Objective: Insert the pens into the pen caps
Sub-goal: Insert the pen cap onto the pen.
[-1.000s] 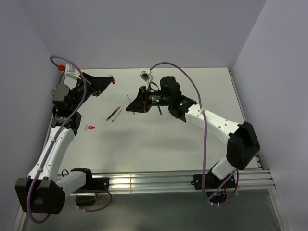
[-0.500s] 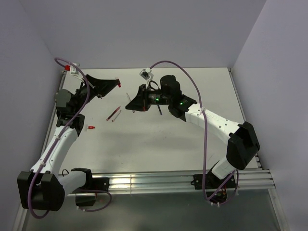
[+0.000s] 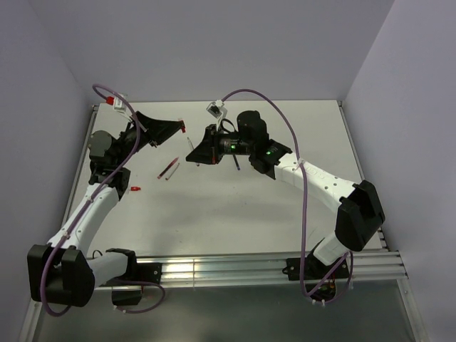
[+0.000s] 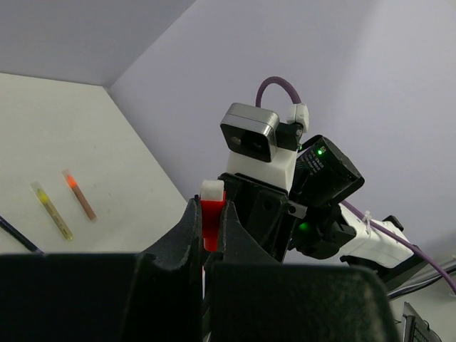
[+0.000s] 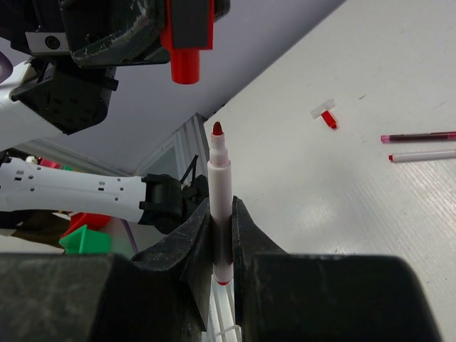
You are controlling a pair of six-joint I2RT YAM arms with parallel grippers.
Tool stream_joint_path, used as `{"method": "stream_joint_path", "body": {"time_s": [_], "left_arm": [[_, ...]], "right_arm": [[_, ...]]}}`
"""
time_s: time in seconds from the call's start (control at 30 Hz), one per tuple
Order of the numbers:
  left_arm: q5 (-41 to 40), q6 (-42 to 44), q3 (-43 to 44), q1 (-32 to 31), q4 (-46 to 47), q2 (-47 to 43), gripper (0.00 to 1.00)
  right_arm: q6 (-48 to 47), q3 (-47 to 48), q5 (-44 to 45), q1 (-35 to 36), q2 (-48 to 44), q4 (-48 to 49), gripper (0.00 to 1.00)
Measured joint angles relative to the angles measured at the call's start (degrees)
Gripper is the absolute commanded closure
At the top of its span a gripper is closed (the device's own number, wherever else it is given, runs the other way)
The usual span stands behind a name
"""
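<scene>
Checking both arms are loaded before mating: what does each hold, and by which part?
Left fingers pinch a red pen cap across its body; right fingers clamp a red-tipped pen low on its barrel.

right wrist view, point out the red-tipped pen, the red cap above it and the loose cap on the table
red-tipped pen (image 5: 220,189), right wrist view, middle of its pale barrel
red cap (image 5: 186,65), right wrist view, its round lower end
loose cap (image 5: 326,114), right wrist view, its middle
</scene>
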Motion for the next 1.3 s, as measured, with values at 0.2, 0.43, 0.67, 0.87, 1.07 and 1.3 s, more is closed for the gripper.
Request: {"method": "stream_joint_path", "body": {"time_s": [0.2,0.43,0.67,0.87,1.07,1.3], "left_arm": [[0.1,0.2,0.0,-0.7,-0.5,0.7,1.0],[0.1,0.4,0.0,-1.4,-0.5,1.4,1.0],[0.1,1.1,0.0,-1.7,-2.0,2.0,1.0],[0.1,1.3,0.0,-1.8,-2.2,2.5,1.0],[0.1,1.7,0.0,-2.1,-2.2,2.5,1.0],[0.1,1.7,0.0,-2.2,-2.6,2.5,1.0]], "right_arm": [[-0.2,0.0,0.2,0.0,0.0,-0.1,1.0],[-0.3,0.0,0.4,0.0,-0.2,-0.4,1.0],[-0.6,0.0,0.9,0.0,-0.6,-0.8,1.0],[-1.1,0.0,1.3,0.0,-0.9,-1.2,1.0],[-1.4,0.0,1.4,0.0,-0.9,-1.6,1.0],[-1.4,0.0,1.4,0.0,-0.9,-2.1,1.0]]}}
